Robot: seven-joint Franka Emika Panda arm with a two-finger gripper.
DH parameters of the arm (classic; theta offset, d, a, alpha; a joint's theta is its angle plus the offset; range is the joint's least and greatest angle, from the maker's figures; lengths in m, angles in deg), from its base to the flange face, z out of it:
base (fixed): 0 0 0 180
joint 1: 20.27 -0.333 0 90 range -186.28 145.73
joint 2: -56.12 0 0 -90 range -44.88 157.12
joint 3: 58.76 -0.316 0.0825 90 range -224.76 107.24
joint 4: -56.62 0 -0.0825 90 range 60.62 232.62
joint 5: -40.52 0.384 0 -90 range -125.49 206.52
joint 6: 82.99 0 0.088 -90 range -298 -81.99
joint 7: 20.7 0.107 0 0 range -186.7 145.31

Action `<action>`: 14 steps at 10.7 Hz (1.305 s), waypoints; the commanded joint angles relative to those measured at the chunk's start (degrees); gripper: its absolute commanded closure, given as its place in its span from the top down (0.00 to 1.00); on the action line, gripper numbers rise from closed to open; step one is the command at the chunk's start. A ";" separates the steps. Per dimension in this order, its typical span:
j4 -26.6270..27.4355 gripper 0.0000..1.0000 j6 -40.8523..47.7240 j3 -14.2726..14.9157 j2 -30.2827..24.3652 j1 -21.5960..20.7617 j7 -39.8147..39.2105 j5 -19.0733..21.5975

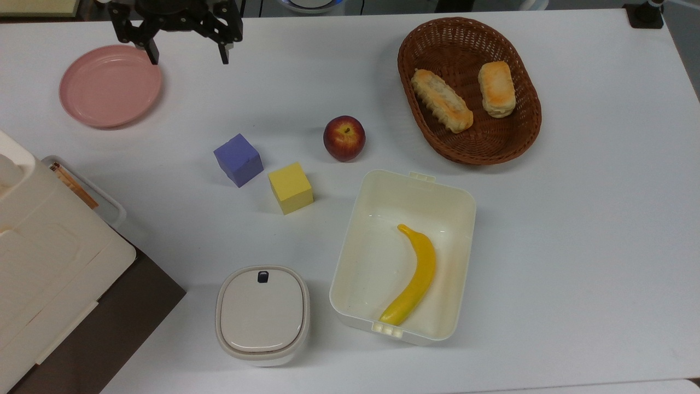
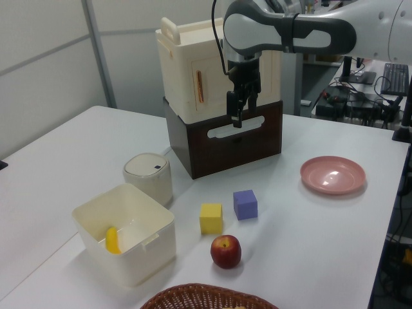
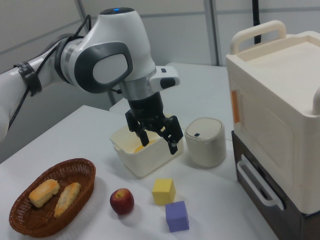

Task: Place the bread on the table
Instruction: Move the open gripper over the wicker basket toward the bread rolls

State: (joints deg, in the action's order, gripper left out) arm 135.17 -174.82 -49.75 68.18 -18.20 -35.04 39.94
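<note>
The bread (image 1: 496, 88) is lying inside the wicker basket (image 1: 519, 139), just beside the ridged pastry loaf (image 1: 441, 100) and apart from it; the basket is sitting on the white table (image 1: 590, 219); the tool (image 1: 187, 56) is hanging released and empty, fingers spread, well apart from the basket, next to the pink plate (image 1: 110, 86); the apple (image 1: 344, 138) is resting between basket and tool.

Bright, even overhead light throughout. Soft, faint shadows beneath things on the table (image 1: 574, 230), falling mostly sideways in the top view. Mild glare on the pink plate (image 2: 333, 175) in the left view. Slightly soft focus, no obvious edge distortion.
</note>
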 commanded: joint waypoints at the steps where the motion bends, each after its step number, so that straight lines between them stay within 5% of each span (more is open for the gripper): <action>1: 2.13 1.00 2.07 -0.30 -1.16 -1.01 -0.51 0.75; 5: 2.22 1.00 9.35 -0.30 -0.99 -6.45 -0.42 0.93; 10: 3.27 1.00 18.86 -0.30 -0.46 -18.66 -0.34 1.02; 14: 6.53 1.00 20.80 -0.30 0.76 -26.75 0.36 5.49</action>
State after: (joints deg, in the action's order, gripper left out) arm 139.40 -155.27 -50.86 68.94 -41.51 -34.93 43.11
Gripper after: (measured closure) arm 0.000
